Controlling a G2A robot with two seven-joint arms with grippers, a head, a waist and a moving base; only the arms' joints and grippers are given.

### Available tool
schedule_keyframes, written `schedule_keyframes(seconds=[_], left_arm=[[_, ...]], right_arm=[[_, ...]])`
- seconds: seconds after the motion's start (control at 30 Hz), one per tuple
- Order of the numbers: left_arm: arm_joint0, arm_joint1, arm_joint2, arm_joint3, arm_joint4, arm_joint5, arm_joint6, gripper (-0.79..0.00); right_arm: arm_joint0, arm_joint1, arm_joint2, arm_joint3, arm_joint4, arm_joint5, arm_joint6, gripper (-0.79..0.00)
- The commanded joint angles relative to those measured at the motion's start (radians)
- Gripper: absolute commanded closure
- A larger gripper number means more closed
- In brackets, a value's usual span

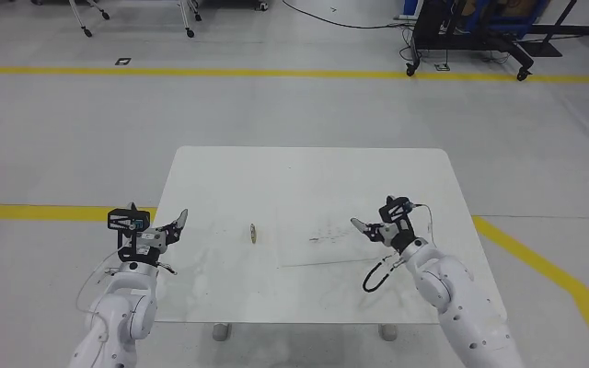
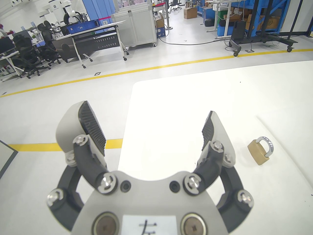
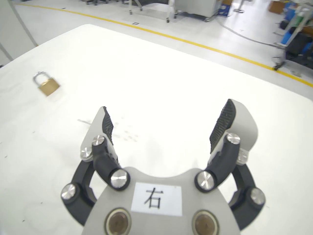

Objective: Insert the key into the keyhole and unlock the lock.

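Found left claw (image 2: 149,114) released: ribbed pads (image 2: 91,123) spread wide, nothing gripped. Positioned well apart from the padlock (image 2: 258,151), on its left side, at the edge of the white table (image 2: 185,103).

Found right claw (image 3: 167,108) likewise released, pads (image 3: 223,121) spread wide and bare. Positioned over the table, well apart from the padlock (image 3: 47,85) on its right side, somewhat farther off than the left claw.

Noted padlock (image 1: 251,233) standing upright on the table between the two claws, touching neither. Brass body, silver shackle, with the shackle on top.

Noted thin grey mark (image 1: 320,240) on the table between the padlock and the right claw, nearer the claw. Too small to identify; cannot tell whether key or scratch.

Recorded beyond the padlock, past the far edge of the table, a yellow floor line (image 1: 276,72) running across the room.
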Motion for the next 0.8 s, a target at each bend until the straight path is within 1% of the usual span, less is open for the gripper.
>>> schedule_keyframes(seconds=[0.0, 0.13, 0.37, 0.4, 0.43, 0.47, 0.53, 0.7, 0.73, 0.77], left_arm=[[0.000, 0.000, 0.000, 0.000, 0.000, 0.000, 0.000, -0.785], [0.000, 0.000, 0.000, 0.000, 0.000, 0.000, 0.000, -0.785], [0.000, 0.000, 0.000, 0.000, 0.000, 0.000, 0.000, -0.785], [0.000, 0.000, 0.000, 0.000, 0.000, 0.000, 0.000, -0.785], [0.000, 0.000, 0.000, 0.000, 0.000, 0.000, 0.000, -0.785], [0.000, 0.000, 0.000, 0.000, 0.000, 0.000, 0.000, -0.785], [0.000, 0.000, 0.000, 0.000, 0.000, 0.000, 0.000, -0.785], [0.000, 0.000, 0.000, 0.000, 0.000, 0.000, 0.000, -0.785], [0.000, 0.000, 0.000, 0.000, 0.000, 0.000, 0.000, -0.785], [0.000, 0.000, 0.000, 0.000, 0.000, 0.000, 0.000, -0.785]], right_arm=[[0.046, -0.007, -0.042, 0.063, 0.008, -0.045, -0.026, -0.785], [0.116, -0.015, -0.105, 0.140, -0.032, -0.122, -0.065, -0.785], [0.258, -0.020, -0.224, 0.287, -0.187, -0.380, -0.154, -0.785], [0.280, -0.022, -0.238, 0.314, -0.206, -0.405, -0.163, -0.748], [0.301, -0.023, -0.253, 0.338, -0.227, -0.427, -0.168, -0.573], [0.320, -0.025, -0.266, 0.360, -0.245, -0.438, -0.173, -0.496], [0.359, -0.030, -0.298, 0.399, -0.282, -0.464, -0.182, -0.462], [0.420, -0.042, -0.351, 0.467, -0.329, -0.478, -0.201, -0.493], [0.431, -0.045, -0.361, 0.480, -0.332, -0.477, -0.202, -0.477], [0.441, -0.048, -0.371, 0.489, -0.339, -0.474, -0.203, -0.428]])
